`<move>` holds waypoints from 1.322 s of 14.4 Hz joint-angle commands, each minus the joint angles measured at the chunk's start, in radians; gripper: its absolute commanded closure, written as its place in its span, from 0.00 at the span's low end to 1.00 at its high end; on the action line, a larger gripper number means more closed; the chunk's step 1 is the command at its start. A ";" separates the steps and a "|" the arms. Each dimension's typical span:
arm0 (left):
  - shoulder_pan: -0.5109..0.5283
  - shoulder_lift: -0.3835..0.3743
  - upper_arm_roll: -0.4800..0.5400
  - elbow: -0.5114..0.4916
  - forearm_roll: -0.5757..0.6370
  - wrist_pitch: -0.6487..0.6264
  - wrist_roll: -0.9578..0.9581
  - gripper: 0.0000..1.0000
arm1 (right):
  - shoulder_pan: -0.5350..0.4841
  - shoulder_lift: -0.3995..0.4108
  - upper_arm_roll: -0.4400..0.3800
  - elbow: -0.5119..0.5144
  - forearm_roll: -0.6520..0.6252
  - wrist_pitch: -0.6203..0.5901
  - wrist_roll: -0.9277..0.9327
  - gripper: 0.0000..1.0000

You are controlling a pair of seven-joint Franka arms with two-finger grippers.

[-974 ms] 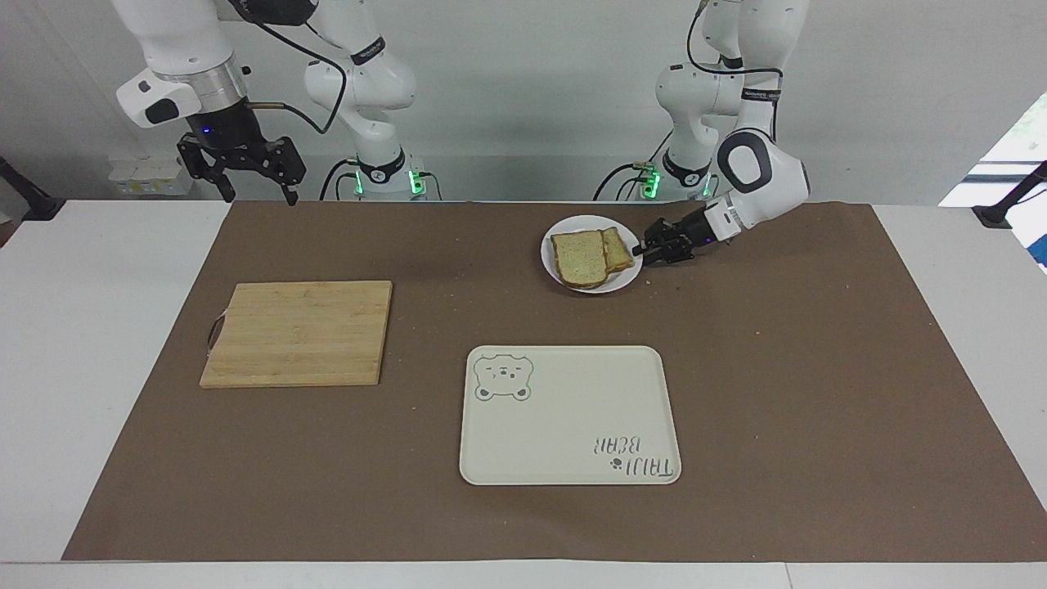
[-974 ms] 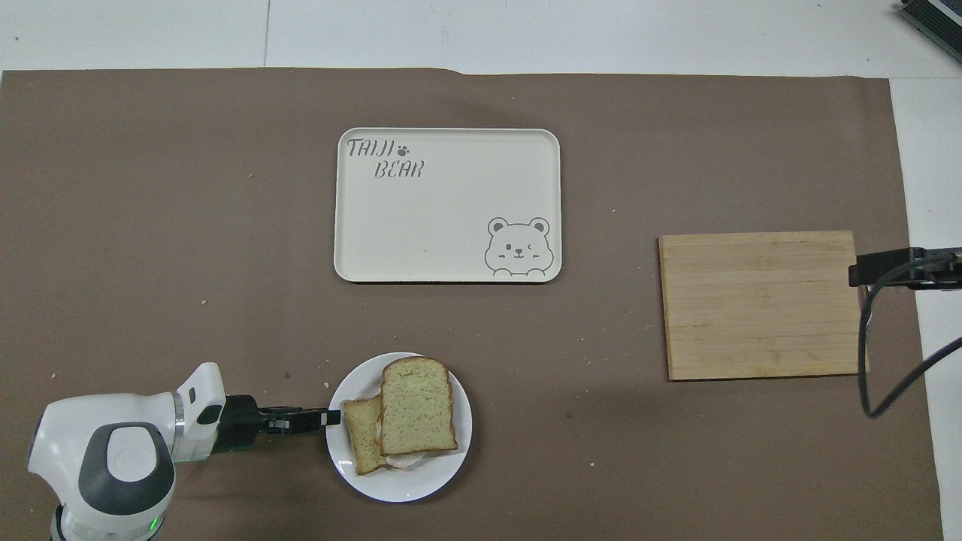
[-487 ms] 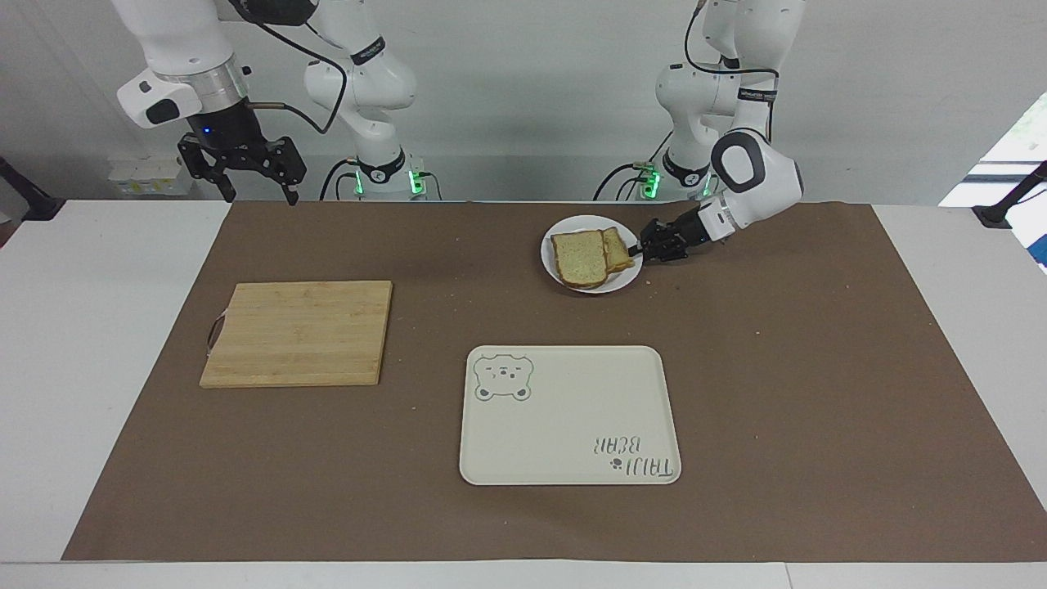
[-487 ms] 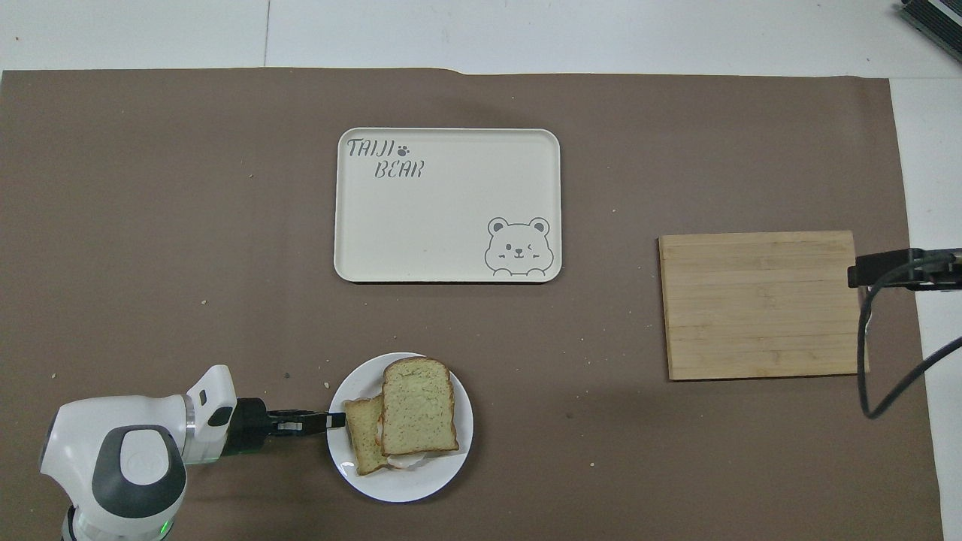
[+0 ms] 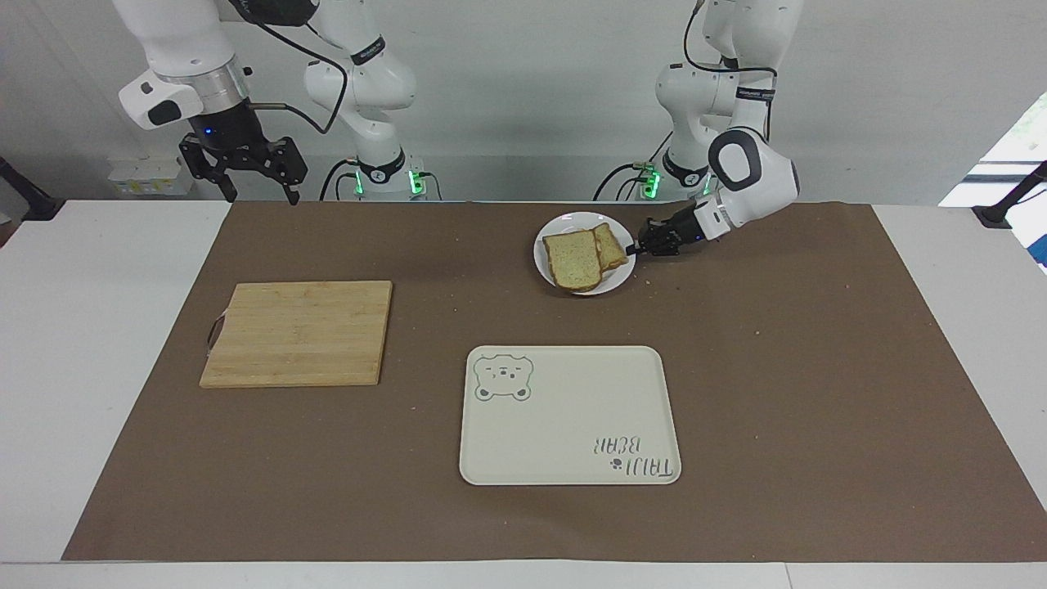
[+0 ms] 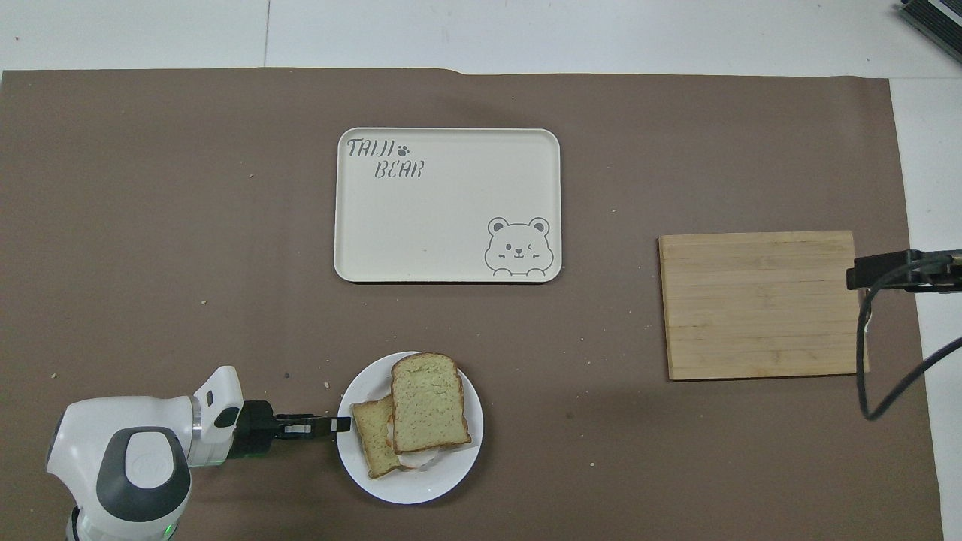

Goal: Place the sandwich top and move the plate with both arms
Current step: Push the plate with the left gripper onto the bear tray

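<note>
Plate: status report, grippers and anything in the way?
Left gripper shut on plate rim. Right gripper open, waiting high. Bread top on the sandwich. Nothing blocking.

- Facing view: a high camera across the worktop (image 5: 123,368), looking back at both robots and down on the whole brown mat (image 5: 818,368).
- Overhead view: a camera high above the robots' end, looking forward and steeply down, somewhat closer.
- Both share the mat, tray (image 5: 564,417), cutting board (image 6: 759,304) and plate (image 6: 421,488), turned half round.
</note>
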 commanded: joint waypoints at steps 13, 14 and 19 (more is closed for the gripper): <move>0.145 0.191 0.009 0.314 -0.094 -0.197 -0.020 1.00 | -0.002 0.061 -0.001 0.098 0.002 -0.048 -0.020 0.00; 0.142 0.220 0.009 0.360 -0.095 -0.203 -0.020 1.00 | -0.004 0.061 -0.003 0.098 0.000 -0.051 -0.022 0.00; 0.122 0.306 -0.008 0.489 -0.221 -0.094 -0.031 1.00 | -0.004 0.060 -0.003 0.095 0.002 -0.051 -0.022 0.00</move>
